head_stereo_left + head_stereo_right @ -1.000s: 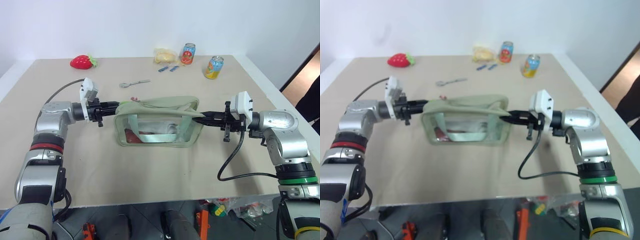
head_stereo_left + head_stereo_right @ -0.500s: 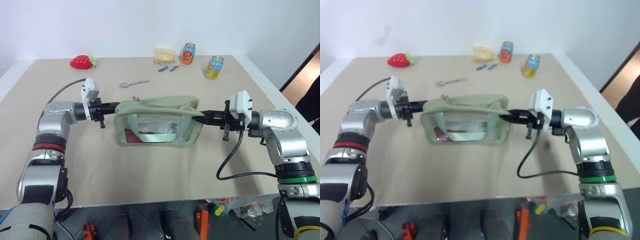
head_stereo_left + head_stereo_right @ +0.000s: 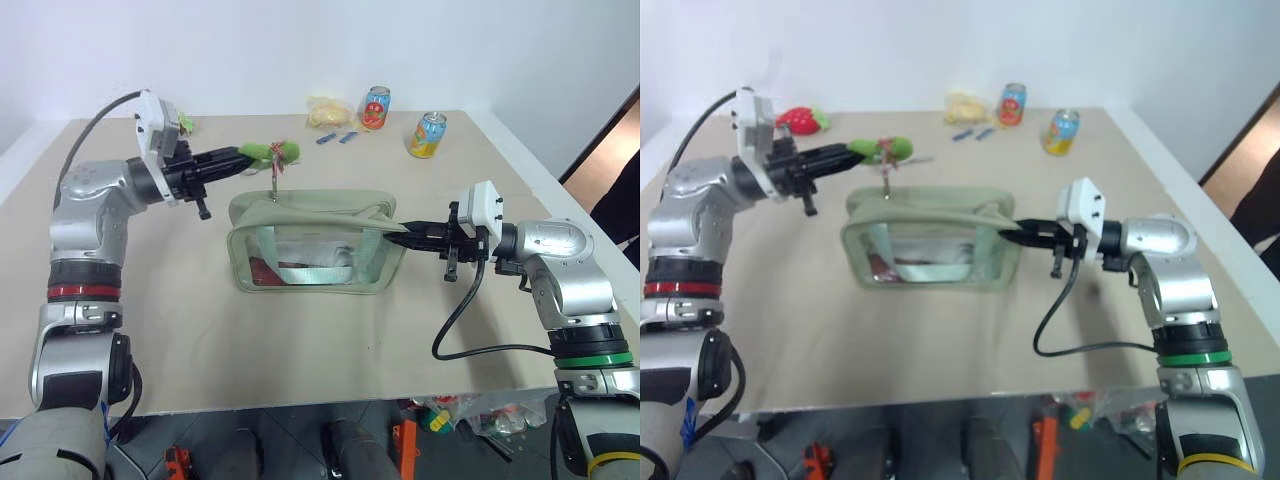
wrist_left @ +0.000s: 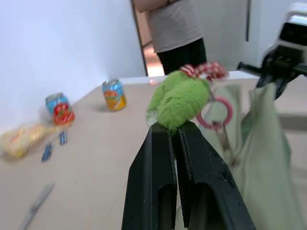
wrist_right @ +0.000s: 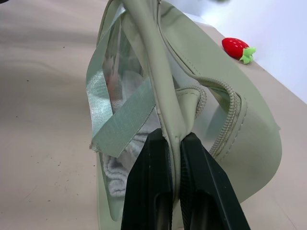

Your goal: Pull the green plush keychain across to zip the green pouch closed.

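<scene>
Though blurred, green pouch with cloth.

Keychain above pouch's left end

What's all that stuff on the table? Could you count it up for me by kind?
Sage-green fabric pouch with clear window: 1
Lime-green plush keychain: 1
Colourful drink cans: 2
Red plush strawberry: 1
Yellowish crinkly packet: 1
Small blue wrapped pieces: 2
Silvery spoon: 1
Total: 9
</scene>
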